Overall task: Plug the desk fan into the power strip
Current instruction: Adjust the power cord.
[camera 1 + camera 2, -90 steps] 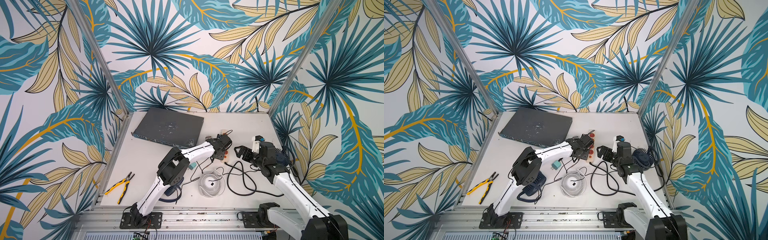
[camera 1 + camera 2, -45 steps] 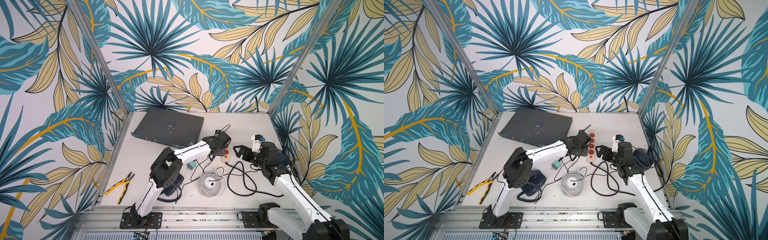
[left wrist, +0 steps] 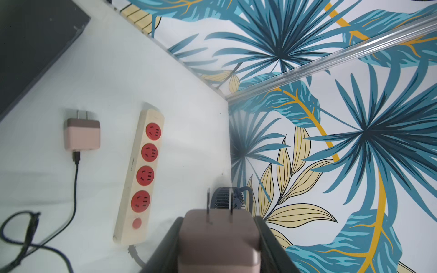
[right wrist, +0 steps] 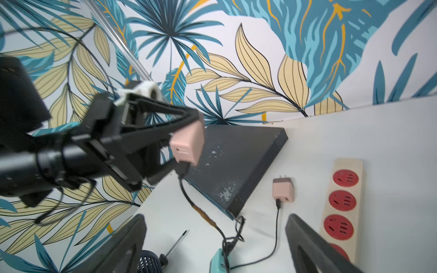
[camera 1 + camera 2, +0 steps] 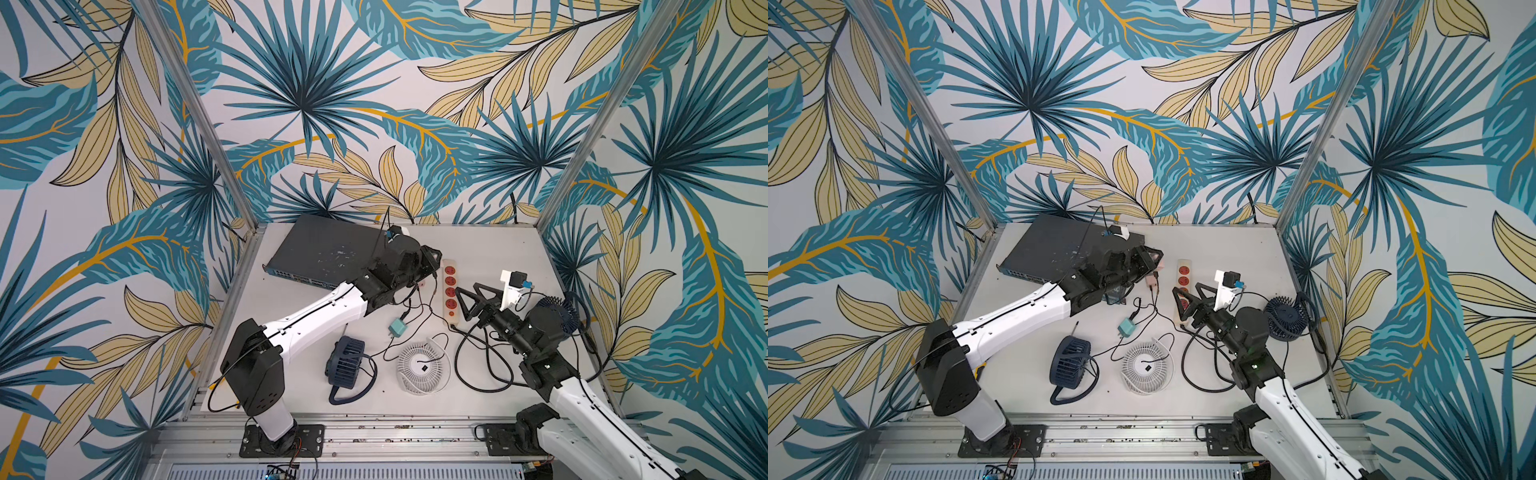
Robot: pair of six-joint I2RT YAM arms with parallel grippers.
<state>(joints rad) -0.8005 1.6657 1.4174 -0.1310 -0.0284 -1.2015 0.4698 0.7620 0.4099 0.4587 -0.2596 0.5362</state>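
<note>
My left gripper [image 4: 189, 141] is pinching a pink wall adapter [image 3: 218, 241] tight, held up off the table [image 5: 498, 249] just left of the power strip [image 5: 450, 291], prongs bare. The strip itself lies flat mid-table, red sockets facing up, with a second pink adapter [image 4: 283, 190] lying right beside it. My right gripper [image 5: 462, 304] sits by the strip's near end, fingers spread wide.

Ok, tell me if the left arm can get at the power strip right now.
Likely yes: the left pincer, shut on a pink adapter, hangs beside the power strip, its sockets upward and empty. The open right pincer crowds only the near end.
</note>
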